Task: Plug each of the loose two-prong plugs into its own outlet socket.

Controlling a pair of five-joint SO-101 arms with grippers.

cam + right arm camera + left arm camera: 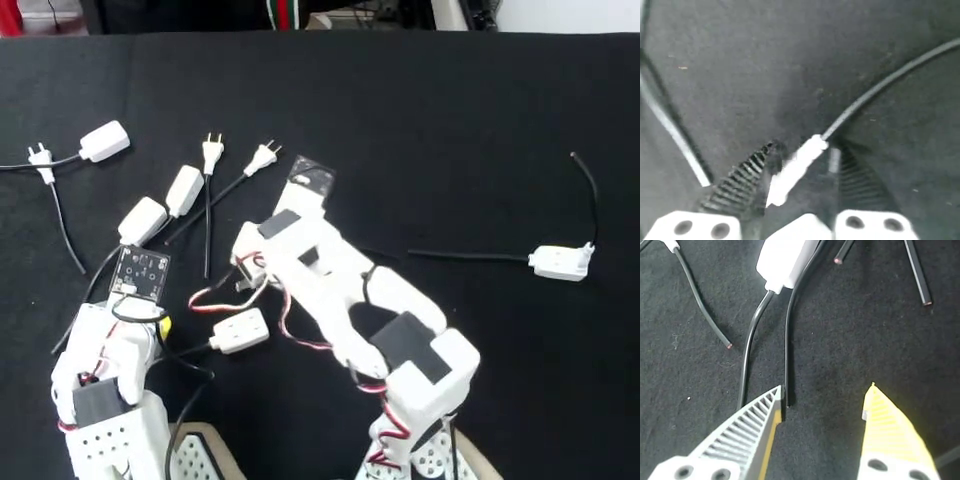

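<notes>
Spread over the black table (450,110), seen from above: five white outlet sockets, rounded blocks on black cords. To the left, far-left socket (105,140), then upper slanted socket (183,190) and lower slanted socket (143,220) just beside each other. Between the two arms, near socket (240,330); well apart on its own, right socket (558,262). Loose among the left ones, three small white plugs with two metal prongs each: left plug (42,155), middle plug (212,150), slanted plug (265,155). Lying slantwise between the closing dark fingers (740,185) of the right gripper (802,150), near the table's middle: a fourth plug (795,170), slim, white, blurred, its black cord (880,85) curving away over the cloth. Partly open and holding nothing: left gripper (825,386), one white finger, one yellow, low over bare cloth just short of the lower slanted socket and its cord
</notes>
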